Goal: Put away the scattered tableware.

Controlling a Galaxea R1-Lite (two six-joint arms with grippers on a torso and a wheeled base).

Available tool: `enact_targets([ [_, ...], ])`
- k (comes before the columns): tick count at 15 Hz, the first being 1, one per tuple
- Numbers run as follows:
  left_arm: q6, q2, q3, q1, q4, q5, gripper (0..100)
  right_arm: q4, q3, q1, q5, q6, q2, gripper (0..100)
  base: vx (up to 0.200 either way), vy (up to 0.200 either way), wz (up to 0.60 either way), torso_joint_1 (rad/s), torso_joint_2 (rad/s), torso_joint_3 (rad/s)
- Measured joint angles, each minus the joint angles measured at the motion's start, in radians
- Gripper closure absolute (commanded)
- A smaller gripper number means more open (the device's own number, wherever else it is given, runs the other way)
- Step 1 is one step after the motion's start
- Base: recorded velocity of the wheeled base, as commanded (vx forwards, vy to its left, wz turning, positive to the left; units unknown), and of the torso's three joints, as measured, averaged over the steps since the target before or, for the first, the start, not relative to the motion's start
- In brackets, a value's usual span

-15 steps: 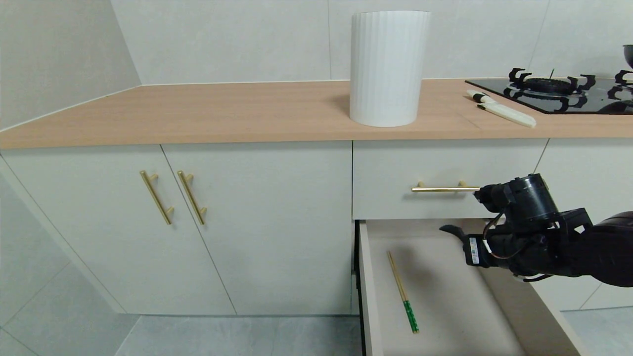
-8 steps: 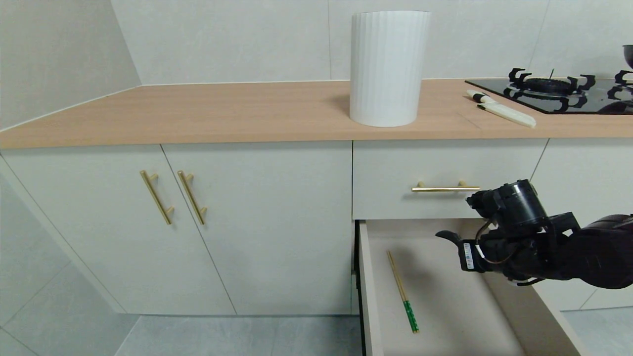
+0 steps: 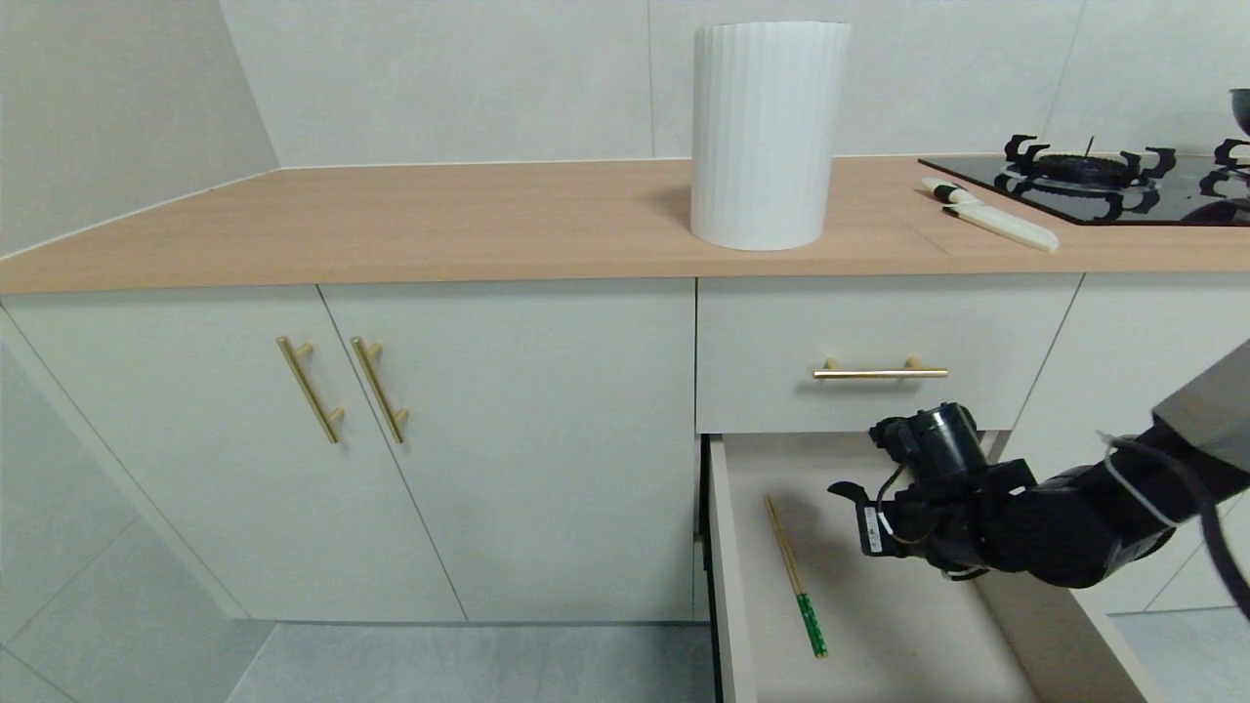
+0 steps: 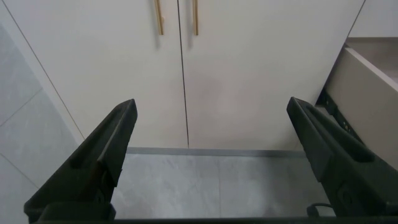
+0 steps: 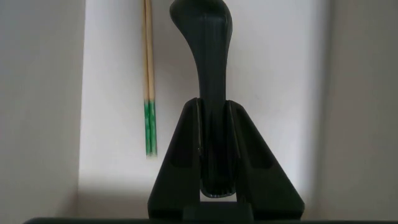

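chopsticks (image 3: 793, 576) tan w/ green ends | canister (image 3: 764, 137) white ribbed | counter (image 3: 439, 225) wood-grain

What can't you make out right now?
Head view: the drawer's front end, cut off by the bottom edge.
Head view: drawer floor under the right gripper, which hides it.
Head view: counter behind the white canister, hidden by it.
Right wrist view: the chopsticks' plain ends, cut off by the frame edge.

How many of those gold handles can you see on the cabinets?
3. The left door handle and right door handle stand upright side by side; the drawer handle lies level on the closed drawer. The open drawer may carry another on its hidden front.
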Motion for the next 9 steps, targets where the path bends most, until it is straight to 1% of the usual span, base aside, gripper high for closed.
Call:
enact_targets([
  [1,0.000,0.000,0.000,-0.001,0.000,0.000,0,-0.039,0.002,-0.002,-0.002,0.001,0.045,100,0.000,0.000,0.00,0.000,0.00,0.000],
  [5,0.000,0.000,0.000,0.000,0.000,0.000,0,-0.083,-0.001,-0.007,-0.013,0.001,0.153,100,0.000,0.000,0.00,0.000,0.00,0.000],
  [9,0.000,0.000,0.000,-0.001,0.000,0.000,0,-0.087,-0.009,-0.009,-0.028,-0.001,0.214,100,0.000,0.000,0.00,0.000,0.00,0.000],
])
